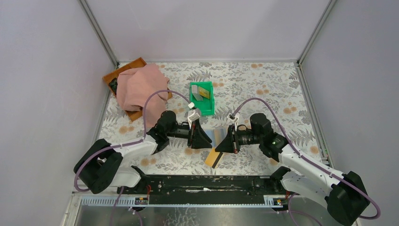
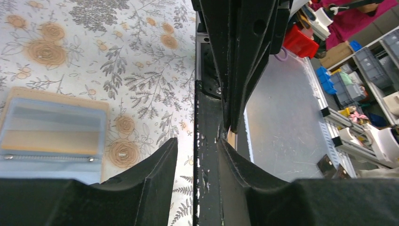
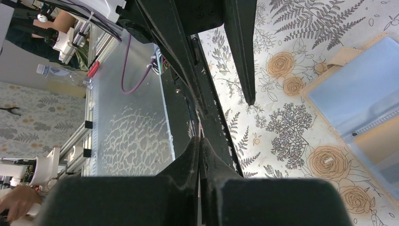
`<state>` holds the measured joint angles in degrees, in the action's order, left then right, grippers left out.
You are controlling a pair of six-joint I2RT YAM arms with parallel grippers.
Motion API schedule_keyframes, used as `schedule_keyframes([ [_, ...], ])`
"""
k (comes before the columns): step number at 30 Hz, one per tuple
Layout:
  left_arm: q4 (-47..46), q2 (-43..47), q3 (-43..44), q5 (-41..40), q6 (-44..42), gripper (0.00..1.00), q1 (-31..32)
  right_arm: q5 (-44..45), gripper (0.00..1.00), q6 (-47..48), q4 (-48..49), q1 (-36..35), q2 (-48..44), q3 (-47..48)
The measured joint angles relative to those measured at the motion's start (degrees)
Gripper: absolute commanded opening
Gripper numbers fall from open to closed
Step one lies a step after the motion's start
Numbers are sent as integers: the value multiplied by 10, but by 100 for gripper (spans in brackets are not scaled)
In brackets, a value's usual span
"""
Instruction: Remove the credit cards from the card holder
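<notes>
The card holder (image 1: pixel 218 135) lies open on the table between my two grippers, pale blue inside with a tan rim. It shows at the left of the left wrist view (image 2: pixel 51 127) and at the right of the right wrist view (image 3: pixel 362 108). Grey and tan bands show through its clear sleeve. My right gripper (image 1: pixel 223 147) (image 3: pixel 200 139) is shut on a yellow credit card (image 1: pixel 214 158) with a dark stripe, held by one end just in front of the holder. That card appears edge-on (image 2: pixel 231 140) in the left wrist view. My left gripper (image 1: pixel 206 141) (image 2: pixel 197 143) stands open and holds nothing, facing the right one.
A green bin (image 1: pixel 210 107) holding flat card-like pieces stands behind the grippers. A pink cloth (image 1: pixel 139 87) lies over a brown tray (image 1: pixel 123 71) at the back left. The black base rail (image 1: pixel 202 182) runs along the near edge.
</notes>
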<state>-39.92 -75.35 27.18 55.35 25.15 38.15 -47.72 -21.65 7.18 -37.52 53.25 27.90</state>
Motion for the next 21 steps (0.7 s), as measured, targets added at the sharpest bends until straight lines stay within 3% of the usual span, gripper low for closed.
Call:
schedule_keyframes([
  [6,-47,-20,-2,27,27,44,0,0,0,0,0,-4,1,0],
  [21,-285,-91,-25,83,176,45,7,2,0,5,-5,-6,1,1],
])
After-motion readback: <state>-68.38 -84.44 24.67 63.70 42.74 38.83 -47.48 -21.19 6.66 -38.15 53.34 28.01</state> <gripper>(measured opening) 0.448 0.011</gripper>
